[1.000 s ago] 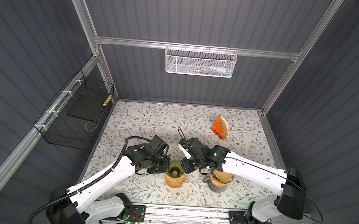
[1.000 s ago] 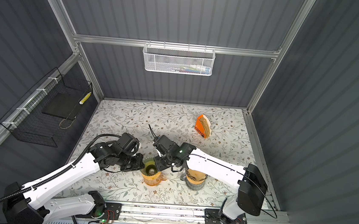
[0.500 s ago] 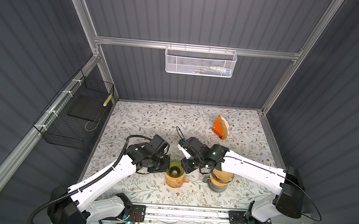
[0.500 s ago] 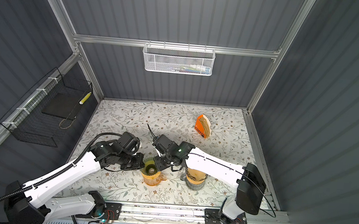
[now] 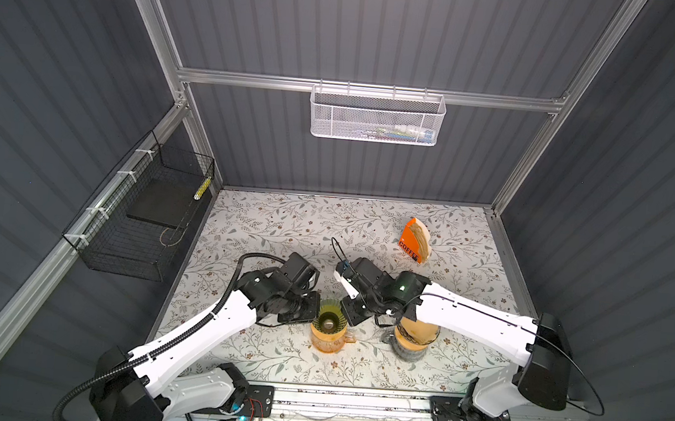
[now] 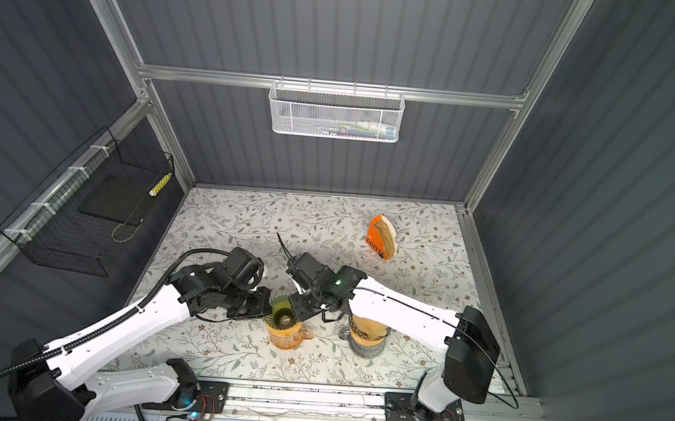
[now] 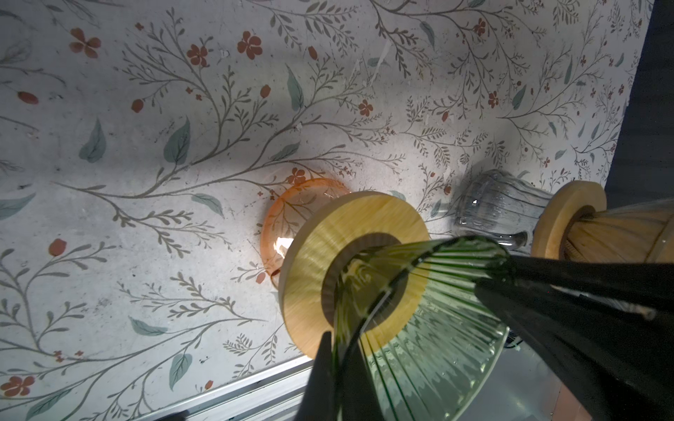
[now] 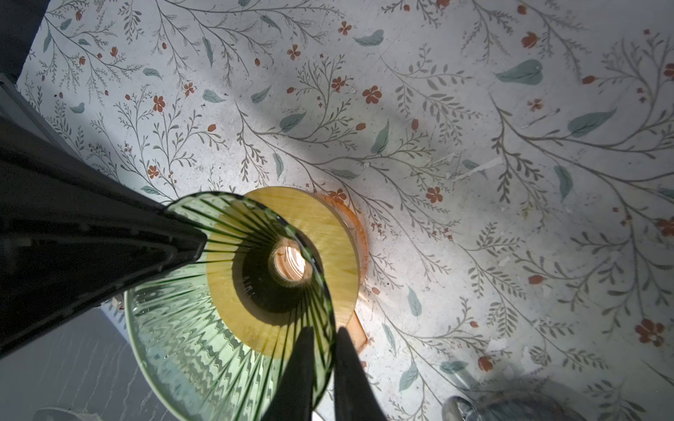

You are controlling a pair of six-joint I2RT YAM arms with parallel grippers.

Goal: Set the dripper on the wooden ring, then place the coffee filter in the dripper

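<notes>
The coffee filters [image 5: 424,238] stand as a tan stack in an orange holder [image 5: 408,242] marked COFFEE at the back right of the flowered surface [image 5: 267,230], well apart from both pincers. The left pincer [image 5: 314,314] and the right pincer [image 5: 344,318] meet at the green dripper [image 5: 328,322] near the front, each clamped on its rim from opposite sides. This dripper sits on a wooden ring [image 7: 328,237] over an orange cup [image 5: 326,344]. Just beside it, under the right arm, a second dripper [image 5: 417,331] lined with a tan paper cone [image 7: 620,233] rests on a clear glass vessel [image 5: 406,353]. Both top views show the holder and the wall baskets, a white mesh basket [image 5: 356,117] on the back wall and a black wire basket [image 5: 128,251] on the left wall; neither wrist view shows them. The left wrist view shows the green rim running between that pincer's fingers [image 7: 321,364], and also the second ring [image 7: 558,211] under the lined dripper. The right wrist view looks straight down the green dripper's hole [image 8: 291,266], with the rim caught between its own fingers [image 8: 299,364]. Counted: two pincers, two drippers, two wooden rings, two vessels beneath them, one holder, two baskets.
</notes>
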